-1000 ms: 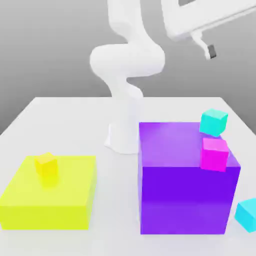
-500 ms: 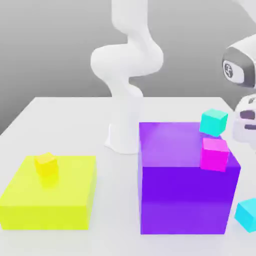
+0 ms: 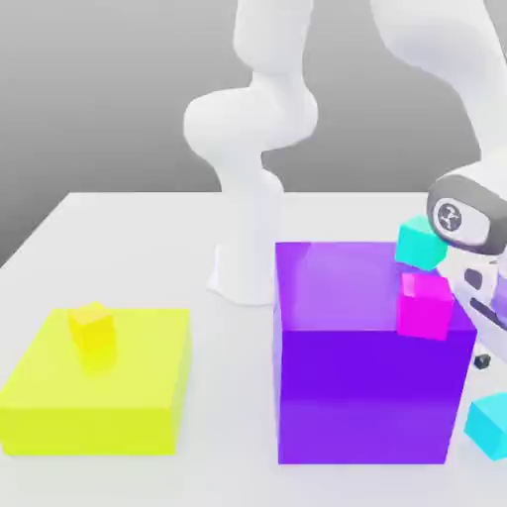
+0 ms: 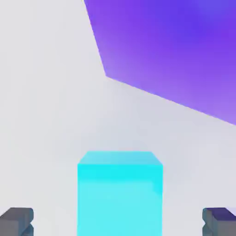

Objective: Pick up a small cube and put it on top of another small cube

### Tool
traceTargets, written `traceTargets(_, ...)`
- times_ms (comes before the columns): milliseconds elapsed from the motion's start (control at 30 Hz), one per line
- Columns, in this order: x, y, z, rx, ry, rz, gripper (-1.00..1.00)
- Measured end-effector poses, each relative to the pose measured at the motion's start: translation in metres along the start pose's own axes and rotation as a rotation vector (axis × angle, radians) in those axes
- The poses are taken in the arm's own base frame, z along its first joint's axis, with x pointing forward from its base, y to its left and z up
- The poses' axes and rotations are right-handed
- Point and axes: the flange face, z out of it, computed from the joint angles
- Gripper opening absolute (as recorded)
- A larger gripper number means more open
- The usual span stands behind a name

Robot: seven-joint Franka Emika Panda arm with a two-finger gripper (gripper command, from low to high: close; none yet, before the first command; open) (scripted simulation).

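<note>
One small cube (image 3: 490, 424), turquoise, lies on the white table at the exterior view's right, beside the purple block's (image 3: 366, 386) lower corner. In the hand view this small cube (image 4: 120, 193) stands between my two dark fingertips (image 4: 16, 221), with room on both sides. My gripper (image 3: 483, 364) hangs open just above it, close to the purple block's side. The other small cube (image 3: 421, 244), also turquoise, shows at the far right corner of the purple block's top. I cannot tell whether it rests on the block or behind it.
A small magenta cube (image 3: 426, 305) sits on the purple block near its right edge, close to my hand. A flat yellow block (image 3: 99, 386) with a small yellow cube (image 3: 91, 327) on it lies at the left. The arm's white base (image 3: 243, 267) stands behind.
My hand has swung down from high at the upper right to beside the purple block, just over the turquoise cube on the table. The cubes have not moved.
</note>
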Motion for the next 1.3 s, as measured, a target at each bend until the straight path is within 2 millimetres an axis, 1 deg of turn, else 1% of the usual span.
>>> traceTargets(67,0.0,0.001,0.026,0.0,0.001,0.002,0.0)
traceTargets(100,0.002,0.003,0.033,-0.007,0.035,-0.014,-1.0)
traceTargets(267,0.002,0.003,0.033,-0.006,0.032,-0.014,-1.0)
traceTargets(300,0.004,0.005,0.036,-0.011,0.061,-0.031,-1.0)
traceTargets(333,0.002,0.003,0.033,-0.007,0.032,-0.011,-1.0)
traceTargets(367,0.0,0.002,0.024,-0.002,0.015,-0.005,-1.0)
traceTargets(467,0.0,0.001,-0.011,0.001,0.001,0.002,-1.0)
traceTargets(500,-0.003,0.007,-0.021,-0.009,-0.005,-0.019,-1.0)
traceTargets(567,-0.023,0.037,-0.035,-0.053,-0.041,-0.13,-1.0)
traceTargets(600,-0.027,0.043,-0.04,-0.073,-0.053,-0.181,-1.0)
traceTargets(633,-0.028,0.044,-0.045,-0.09,-0.061,-0.228,-1.0)
traceTargets(733,-0.027,0.038,-0.06,-0.132,-0.083,-0.363,-1.0)
traceTargets(967,-0.014,0.011,-0.105,-0.176,-0.15,-0.679,-1.0)
traceTargets(1300,0.022,-0.033,-0.185,-0.118,-0.21,-1.125,-1.0)
